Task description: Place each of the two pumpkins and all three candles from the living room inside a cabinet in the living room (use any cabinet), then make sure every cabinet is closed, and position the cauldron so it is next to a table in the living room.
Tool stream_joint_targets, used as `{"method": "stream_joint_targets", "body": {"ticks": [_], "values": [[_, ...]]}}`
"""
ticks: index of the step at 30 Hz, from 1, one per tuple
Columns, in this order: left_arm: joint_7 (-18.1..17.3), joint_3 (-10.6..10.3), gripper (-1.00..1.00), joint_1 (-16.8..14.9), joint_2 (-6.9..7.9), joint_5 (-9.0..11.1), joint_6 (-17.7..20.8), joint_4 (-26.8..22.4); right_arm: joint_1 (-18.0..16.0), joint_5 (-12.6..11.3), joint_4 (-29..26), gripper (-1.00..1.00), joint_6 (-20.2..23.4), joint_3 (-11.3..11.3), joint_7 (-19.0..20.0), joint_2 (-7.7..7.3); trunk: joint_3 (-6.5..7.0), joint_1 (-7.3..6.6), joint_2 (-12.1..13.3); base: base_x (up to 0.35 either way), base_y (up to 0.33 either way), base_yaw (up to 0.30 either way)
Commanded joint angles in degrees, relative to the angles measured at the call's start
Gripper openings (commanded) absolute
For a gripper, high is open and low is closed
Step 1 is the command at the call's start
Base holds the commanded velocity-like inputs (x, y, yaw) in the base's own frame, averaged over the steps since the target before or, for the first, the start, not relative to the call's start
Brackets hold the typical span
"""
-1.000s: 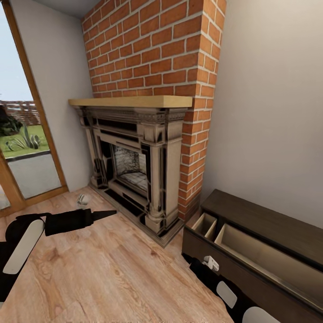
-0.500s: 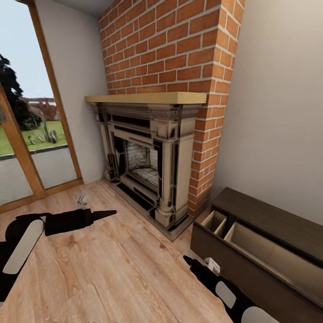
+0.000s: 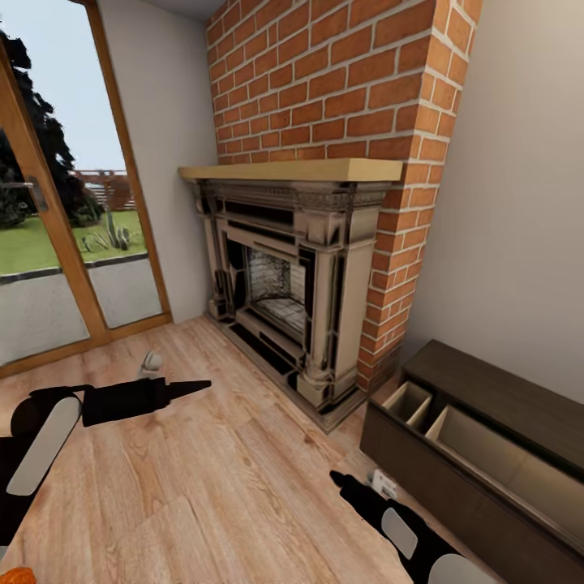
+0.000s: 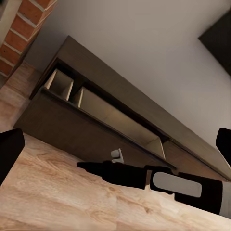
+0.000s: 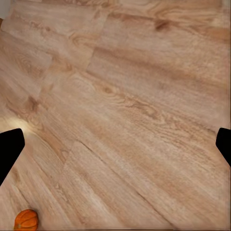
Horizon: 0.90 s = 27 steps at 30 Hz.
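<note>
Wood floor [image 3: 219, 487], both arms outstretched, low.

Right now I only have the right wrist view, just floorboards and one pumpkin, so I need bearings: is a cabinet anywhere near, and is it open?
Observer: Yes. In the head view the cabinet stands against the wall, right of the fireplace, with its front open.
Operator: Anything inside it?
Observer: In the left wrist view, the parts of its compartments that show look empty.
Operator: And the left tool?
Observer: The left tool is open and holds nothing.
</note>
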Motion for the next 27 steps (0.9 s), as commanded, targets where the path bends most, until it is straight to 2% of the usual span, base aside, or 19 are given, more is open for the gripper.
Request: {"method": "stream_joint_targets", "body": {"ticks": [1,3,5,7,9,10,11,12,13,16,17,19,21,22,27], "values": [[0.2,0.0,1.00,-0.1,-0.01,-0.2,0.2,0.0,0.0,-0.4,-0.1,1.00,0.3,0.1,-0.7,0.22,-0.14,-0.01,0.0,0.000,0.000,0.175],[2.5,0.0,1.00,-0.1,-0.11,-1.5,0.2,0.0,0.0,-0.3,-0.2,1.00,0.3,0.5,-2.7,0.76,-0.29,-0.01,0.0,0.000,0.000,0.177],[6.4,0.0,1.00,-0.1,-0.21,-3.1,0.2,0.0,-0.1,-0.3,-0.3,1.00,0.3,0.8,-4.6,1.12,-0.45,-0.01,0.0,0.000,0.000,0.179],[11.0,0.1,1.00,-0.1,-0.27,-4.1,0.2,0.0,-0.1,-0.2,-0.4,1.00,0.3,1.1,-6.7,1.42,-0.61,-0.01,0.0,0.000,0.000,0.181],[18.2,-0.4,1.00,-0.1,-0.42,-4.7,0.2,0.0,-0.2,-0.2,-0.5,1.00,0.3,1.5,-9.7,1.72,-0.77,-0.01,0.0,0.000,0.000,0.183],[20.2,-0.7,1.00,-0.1,-0.58,-4.8,0.2,0.0,-0.2,-0.2,-0.5,1.00,0.3,1.6,-10.4,1.76,-0.85,-0.01,0.0,0.000,0.000,0.184],[24.3,-1.9,1.00,-0.1,-1.07,-4.8,0.2,0.1,-0.2,-0.2,-0.5,1.00,0.3,1.7,-11.3,1.82,-0.92,-0.01,0.0,0.000,0.000,0.184],[26.4,-2.6,1.00,-0.1,-1.39,-4.8,0.2,0.2,-0.2,-0.2,-0.6,1.00,0.3,1.7,-11.6,1.84,-1.00,-0.01,0.0,0.000,0.000,0.185],[30.3,-3.5,1.00,-0.2,-2.27,-4.8,0.2,0.7,-0.2,-0.2,-0.6,1.00,0.3,1.8,-12.2,1.87,-1.08,-0.01,0.0,0.000,0.000,0.185],[35.4,-4.4,1.00,-0.1,-3.71,-4.8,0.2,2.0,-0.3,-0.2,-0.6,1.00,0.3,1.9,-13.2,1.90,-1.32,-0.01,0.0,0.000,0.000,0.185],[38.3,-4.7,1.00,-0.1,-4.55,-4.8,0.2,3.3,-0.3,-0.2,-0.6,1.00,0.3,1.9,-14.2,1.92,-1.40,-0.01,0.0,0.000,0.000,0.185],[41.5,-5.0,1.00,-0.1,-5.40,-4.8,0.2,5.8,-0.3,-0.2,-0.9,1.00,0.4,2.3,-16.2,1.97,-1.55,-0.01,0.0,0.000,0.000,0.185],[42.8,-5.1,1.00,-0.1,-5.76,-4.8,0.2,7.8,-0.3,0.0,-1.1,1.00,0.4,3.1,-17.8,1.98,-1.71,-0.01,0.0,0.000,0.000,0.185],[43.6,-5.2,1.00,-0.1,-5.99,-4.8,-1.2,9.8,-0.3,0.3,-1.3,1.00,0.4,4.1,-19.4,2.08,-1.79,-0.01,0.0,0.000,0.000,0.186],[44.8,-5.5,1.00,0.0,-6.31,-5.0,-8.3,15.4,-0.4,1.3,-2.0,1.00,0.4,6.4,-24.1,3.29,-2.18,-0.01,0.0,0.000,0.000,0.184]]}}
